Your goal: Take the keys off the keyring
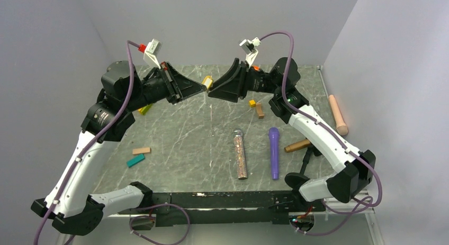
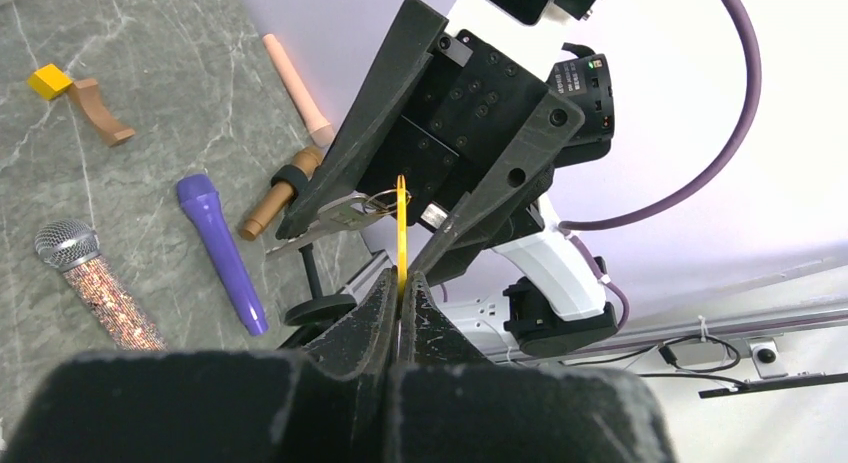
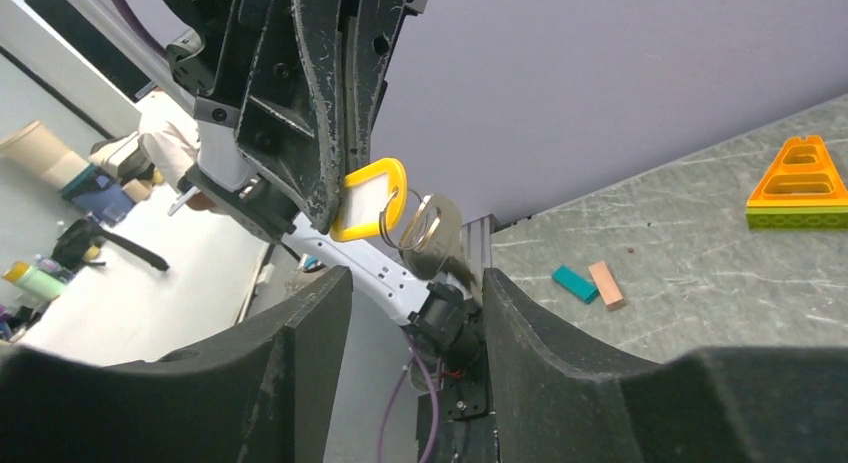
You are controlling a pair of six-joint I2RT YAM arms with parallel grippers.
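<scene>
Above the far middle of the desk point(image 1: 185, 134), the left claw point(image 2: 400, 285) clamps the yellow tag point(image 3: 368, 198) while the right claw point(image 3: 412, 283) gapes around the silver key point(image 3: 437, 228) hanging from the keyring point(image 3: 390, 223); next it probably must pinch that key and wind it off.

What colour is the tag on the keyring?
The tag is yellow with a white centre; right wrist view shows it best.
</scene>
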